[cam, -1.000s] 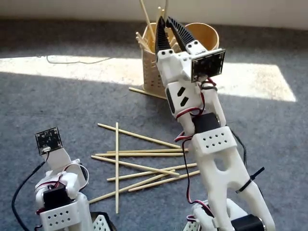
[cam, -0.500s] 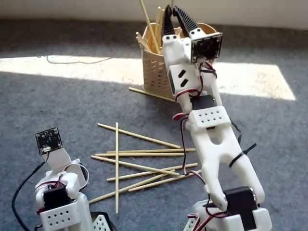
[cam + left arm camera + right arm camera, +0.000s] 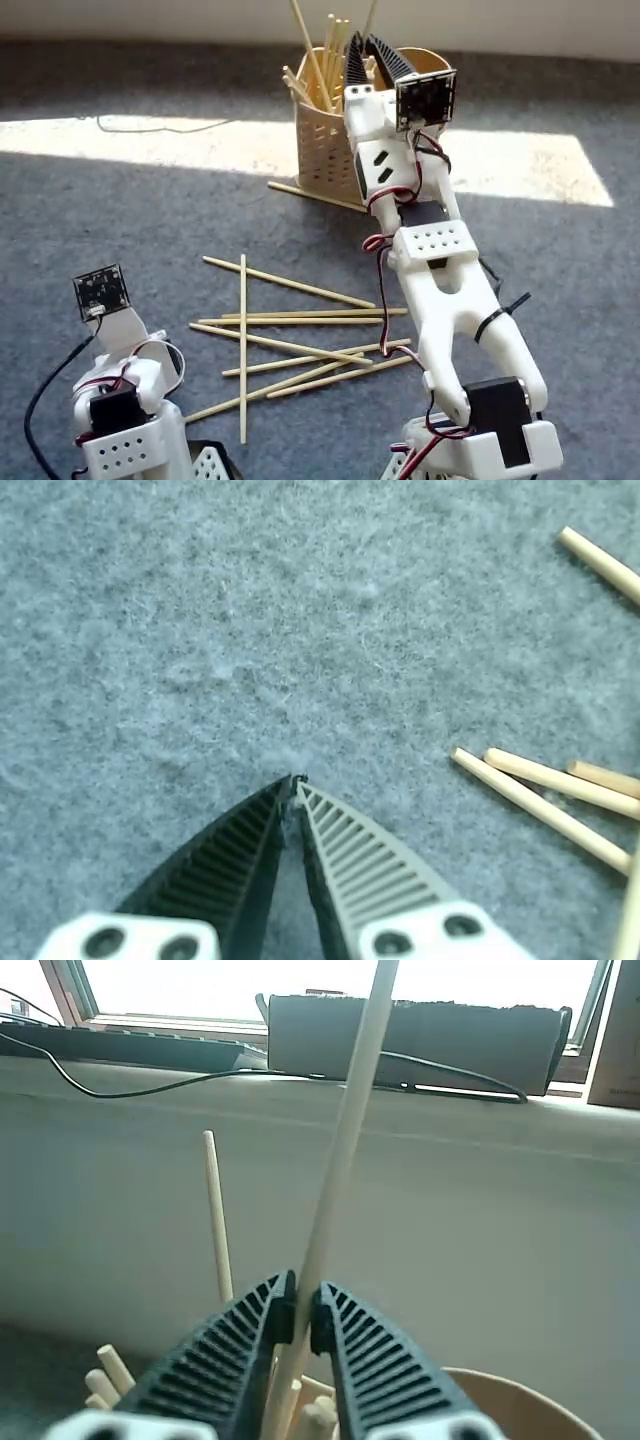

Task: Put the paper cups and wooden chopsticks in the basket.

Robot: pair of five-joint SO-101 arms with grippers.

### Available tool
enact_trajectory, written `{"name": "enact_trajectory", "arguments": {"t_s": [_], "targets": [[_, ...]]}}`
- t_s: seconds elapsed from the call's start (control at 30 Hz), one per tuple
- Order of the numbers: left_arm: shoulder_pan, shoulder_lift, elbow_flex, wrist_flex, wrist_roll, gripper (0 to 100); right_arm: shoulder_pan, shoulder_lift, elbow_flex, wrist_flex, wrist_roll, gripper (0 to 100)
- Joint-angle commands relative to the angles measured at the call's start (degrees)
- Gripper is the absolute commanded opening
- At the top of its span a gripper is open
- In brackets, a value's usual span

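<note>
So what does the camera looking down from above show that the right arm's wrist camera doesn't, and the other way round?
From above: the loose chopsticks scattered on the grey carpet, the outside of the basket, and the left arm folded low. From the right wrist: a window ledge behind, with a long dark box and a cable. Both: the right gripper shut on one chopstick over the basket, other sticks standing in it, and a paper cup beside them.

Bright sunlit band across carpet [image 3: 120,230], shadowed foreground, window [image 3: 230,985] glare
</note>
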Motion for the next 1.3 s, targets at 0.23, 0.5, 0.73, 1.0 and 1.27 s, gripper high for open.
{"name": "enact_trajectory", "arguments": {"t_s": [0.23, 0.5, 0.73, 1.0, 1.27], "targets": [[0.5, -0.1, 1.1, 0.3, -0.3, 1, -1.5, -0.8, 3.2, 2.8, 4.7, 10.1], [0.5, -0.1, 1.1, 0.3, -0.3, 1, -2.0, -8.5, 3.4, 8.7, 6.4, 16.3], [0.5, -0.1, 1.1, 0.3, -0.3, 1, -2.2, -19.1, 4.1, 16.7, 6.4, 16.3], [0.5, -0.1, 1.1, 0.3, -0.3, 1, -3.3, -32.9, 3.9, 39.0, 6.5, 16.3], [0.5, -0.1, 1.1, 0.3, -0.3, 1, -9.0, -42.1, 3.9, 63.9, 12.5, 16.3]]}}
